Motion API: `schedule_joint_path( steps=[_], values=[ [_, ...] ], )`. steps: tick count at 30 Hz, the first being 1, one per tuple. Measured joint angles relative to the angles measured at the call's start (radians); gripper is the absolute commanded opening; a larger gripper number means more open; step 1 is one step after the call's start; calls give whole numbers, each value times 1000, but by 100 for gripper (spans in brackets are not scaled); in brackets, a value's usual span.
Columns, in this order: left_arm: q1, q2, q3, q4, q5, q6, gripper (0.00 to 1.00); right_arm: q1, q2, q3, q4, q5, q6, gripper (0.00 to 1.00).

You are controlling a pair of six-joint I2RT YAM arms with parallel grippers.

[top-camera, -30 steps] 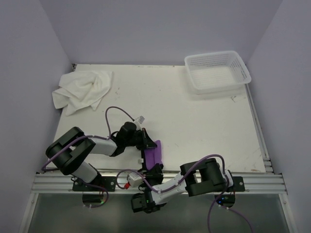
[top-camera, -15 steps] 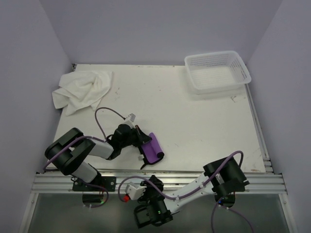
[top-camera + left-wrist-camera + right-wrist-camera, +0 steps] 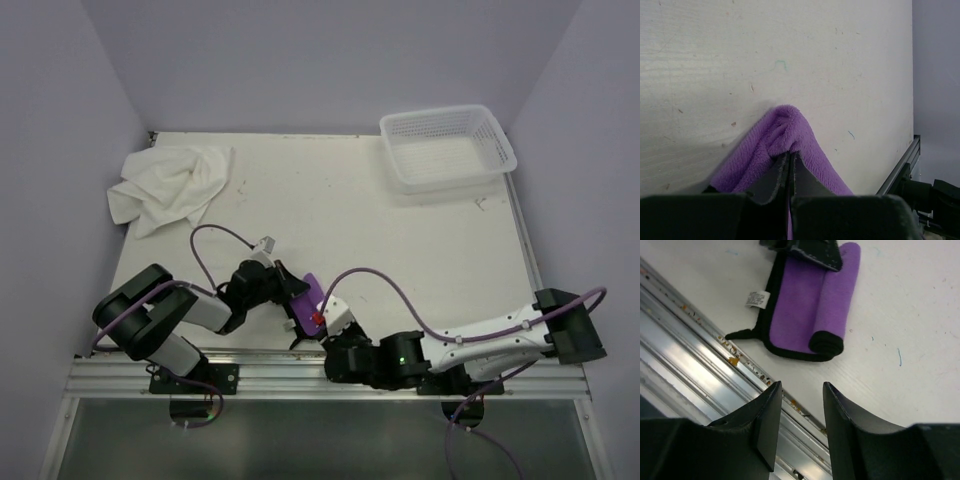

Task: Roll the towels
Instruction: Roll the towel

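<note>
The left gripper (image 3: 790,167) clamps the small purple dark-edged cloth towel (image 3: 815,305), partly rolled, apparently at its far end; the right gripper (image 3: 801,390) hangs parted, empty, just beside it.

Off-white desk (image 3: 400,250): crumpled white towel (image 3: 168,186) at 10 o'clock, white perforated plastic basket (image 3: 447,150) at 1 o'clock, half-rolled purple towel (image 3: 308,297) at 6 o'clock.
</note>
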Motion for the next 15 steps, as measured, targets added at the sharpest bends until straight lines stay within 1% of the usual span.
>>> schedule_joint_path(
  steps=[4,7,11,15],
  values=[
    [0,-12,-9,2,-5,8,0,-137,-159,-104,77,-105,32,43],
    [0,-16,-13,2,-8,20,0,-273,-228,-152,133,-211,70,44],
    [0,-21,-28,22,-15,23,0,-454,-241,-199,206,-369,143,48],
    [0,-32,-55,48,-26,23,0,-621,-193,-275,317,-561,245,48]
  ],
)
